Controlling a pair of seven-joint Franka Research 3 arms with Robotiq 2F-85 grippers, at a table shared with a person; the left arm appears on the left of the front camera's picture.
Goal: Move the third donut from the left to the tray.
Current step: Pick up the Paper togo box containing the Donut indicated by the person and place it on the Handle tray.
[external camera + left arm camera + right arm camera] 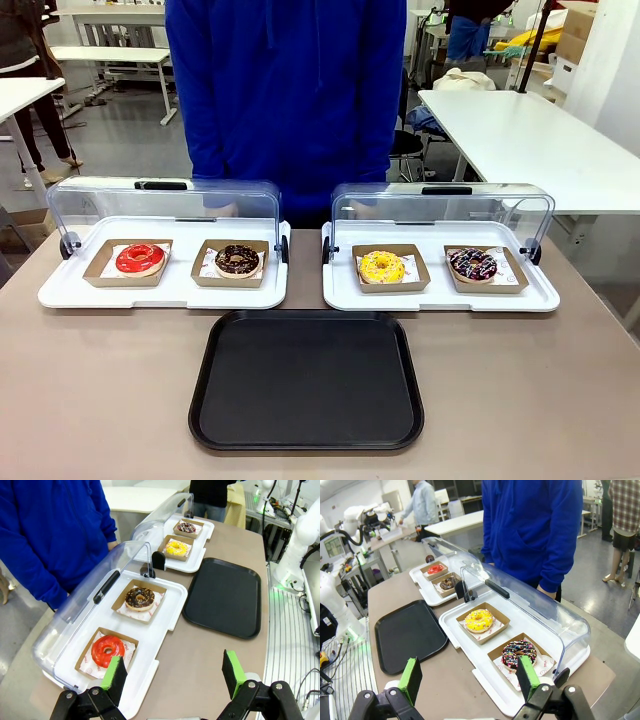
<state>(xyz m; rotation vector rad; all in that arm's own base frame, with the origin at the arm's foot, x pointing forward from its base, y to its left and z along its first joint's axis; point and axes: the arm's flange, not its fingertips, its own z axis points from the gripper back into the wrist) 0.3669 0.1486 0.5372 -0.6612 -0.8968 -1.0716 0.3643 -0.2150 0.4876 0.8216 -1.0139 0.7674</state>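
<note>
From the front, two white trays (pixel 300 296) sit side by side at the far half of the table. Their clear lids (pixel 165 200) are tipped back toward the person (pixel 285 100), I'd guess so the donuts can be reached from the near side. The yellow donut (pixel 381 266) lies third from the left in its cardboard box (pixel 416 280), on the right-hand white tray. The black tray (pixel 306 382) waits bare just in front, near the robot's edge, a short carry away.

From the left wrist, the left gripper (pixel 174 670) hangs with its fingers spread and nothing between them, nearest the red donut (pixel 107 650). The yellow donut (pixel 176 548) sits far off, and the black tray (pixel 225 596) lies to the right.

From the right wrist, the right gripper (pixel 469 676) is also spread wide and empty, above the near edge of the white tray. The yellow donut (pixel 479 620) sits just beyond it, so this arm looks better placed to take it. The black tray (pixel 409 634) lies to the left.
</note>
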